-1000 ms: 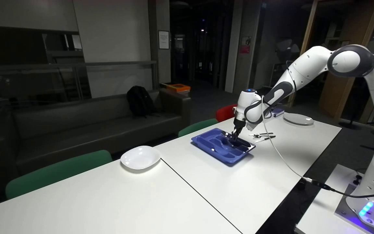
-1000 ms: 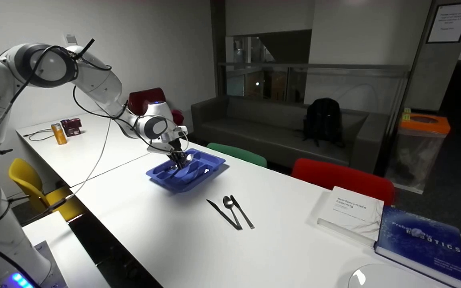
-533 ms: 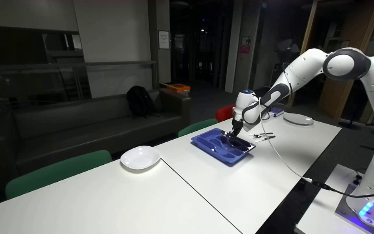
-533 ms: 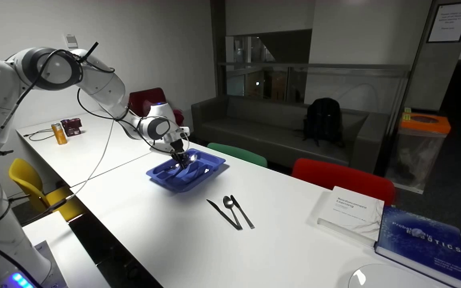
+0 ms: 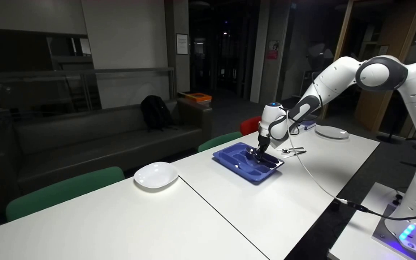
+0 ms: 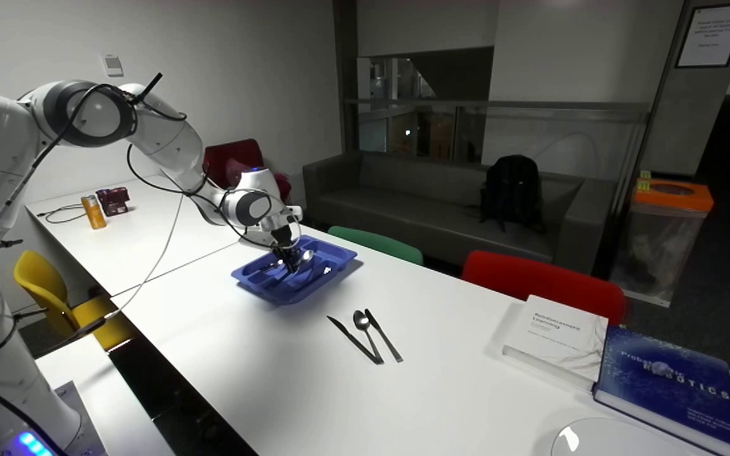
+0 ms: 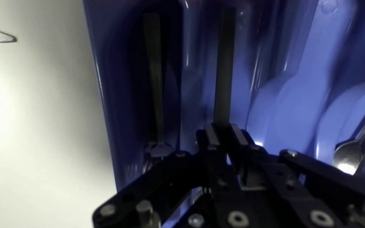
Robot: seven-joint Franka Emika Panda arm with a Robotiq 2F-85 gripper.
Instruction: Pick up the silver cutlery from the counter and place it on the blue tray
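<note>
Our black gripper (image 7: 223,129) has its jaws clamped, it seems, on a slim dark-silvery metal spoon (image 7: 226,68), low over the flat rectangular blue tray (image 6: 338,254); left of them in the wrist view a ribbed silvery fork (image 7: 156,85) lies slotted; right of them, a round-bowled steel spoon (image 7: 349,153); well apart from them — on the long white counter (image 6: 263,367) — two slender metal knives (image 6: 355,340) and a loose silvery spoon (image 6: 364,325) wait; we judge it half done.

Gripper (image 7: 225,131) pinching utensil (image 7: 225,69), blue tray (image 7: 291,117) beneath
</note>
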